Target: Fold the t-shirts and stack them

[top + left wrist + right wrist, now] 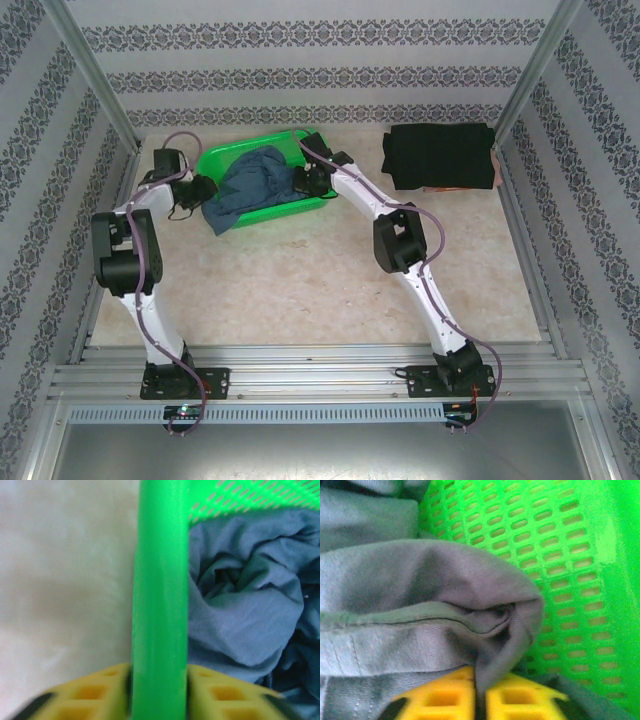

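The slate-blue t-shirt [250, 185] lies crumpled in the green lattice basket [225, 157] at the back left, one part hanging over the basket's front rim. My left gripper [200, 189] is partly open at the basket's rim [160, 605], yellow fingers [220, 692] on either side of the green bar, blue cloth [245, 615] just inside. My right gripper [303, 180] is inside the basket, shut on a fold of the blue t-shirt [445, 590]; cloth runs down between its yellow fingers [440, 697]. The black t-shirt [440, 155] lies folded at the back right.
The basket's perforated wall [570, 570] stands close to the right of the right gripper. Patterned walls enclose the table [320, 290] on three sides, with metal rails along the front edge [320, 370].
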You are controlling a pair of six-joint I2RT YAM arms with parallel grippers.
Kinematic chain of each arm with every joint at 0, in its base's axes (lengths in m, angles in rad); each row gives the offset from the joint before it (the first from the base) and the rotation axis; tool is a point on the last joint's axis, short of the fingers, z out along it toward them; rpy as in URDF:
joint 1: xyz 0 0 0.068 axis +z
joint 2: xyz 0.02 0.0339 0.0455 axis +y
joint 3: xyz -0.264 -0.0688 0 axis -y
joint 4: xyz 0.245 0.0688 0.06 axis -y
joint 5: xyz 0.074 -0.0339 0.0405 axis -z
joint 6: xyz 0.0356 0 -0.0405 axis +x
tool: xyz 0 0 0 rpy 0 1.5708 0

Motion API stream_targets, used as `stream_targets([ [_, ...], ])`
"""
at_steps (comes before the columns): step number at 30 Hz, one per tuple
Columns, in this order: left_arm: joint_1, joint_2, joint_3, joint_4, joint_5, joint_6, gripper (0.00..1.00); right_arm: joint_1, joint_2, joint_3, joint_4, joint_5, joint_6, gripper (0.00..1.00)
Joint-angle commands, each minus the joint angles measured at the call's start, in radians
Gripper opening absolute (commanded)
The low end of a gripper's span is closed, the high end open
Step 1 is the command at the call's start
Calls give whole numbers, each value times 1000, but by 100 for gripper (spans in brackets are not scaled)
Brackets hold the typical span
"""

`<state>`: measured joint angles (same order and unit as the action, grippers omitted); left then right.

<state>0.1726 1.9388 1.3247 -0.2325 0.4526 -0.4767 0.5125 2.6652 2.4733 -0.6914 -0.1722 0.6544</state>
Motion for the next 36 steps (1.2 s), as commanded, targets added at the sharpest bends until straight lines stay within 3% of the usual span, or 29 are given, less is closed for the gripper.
stream_targets([
  [1, 18, -91, -67, 84, 49, -122, 72, -10, -128, -28, 31, 2, -20, 0],
  [3, 27, -141, -85, 91, 37, -163, 81, -5, -206, -65, 114, -10, -42, 0],
  [8, 54, -219, -21, 2, -34, -194, 92, -2, -396, -76, 187, -51, -96, 0],
  [12, 57, -169, 85, -78, -84, -176, 92, -4, -551, -92, 220, -84, -116, 0],
  [19, 36, 2, 155, -99, -16, -149, 89, -38, -815, -66, 234, -110, -97, 0],
  [23, 26, 10, 141, -156, -2, -97, 88, -114, -909, 51, 72, -146, -73, 0],
  [26, 18, 33, 160, -194, 20, -72, 85, -178, -989, 41, -60, -190, -60, 0],
  [28, 6, 42, 165, -204, 36, -66, 78, -191, -1054, -36, -117, -197, -81, 0],
  [30, 1, 60, 183, -240, 46, -70, 55, -193, -1128, -174, -119, -188, -84, 0],
  [32, 5, 60, 177, -250, 58, -90, 26, -200, -1197, -337, -89, -182, -65, 0],
  [34, 16, 52, 159, -238, 75, -129, 6, -203, -1243, -452, -78, -173, -53, 0],
  [36, 42, 27, 120, -199, 82, -203, 0, -198, -1277, -548, -50, -176, -47, 0],
])
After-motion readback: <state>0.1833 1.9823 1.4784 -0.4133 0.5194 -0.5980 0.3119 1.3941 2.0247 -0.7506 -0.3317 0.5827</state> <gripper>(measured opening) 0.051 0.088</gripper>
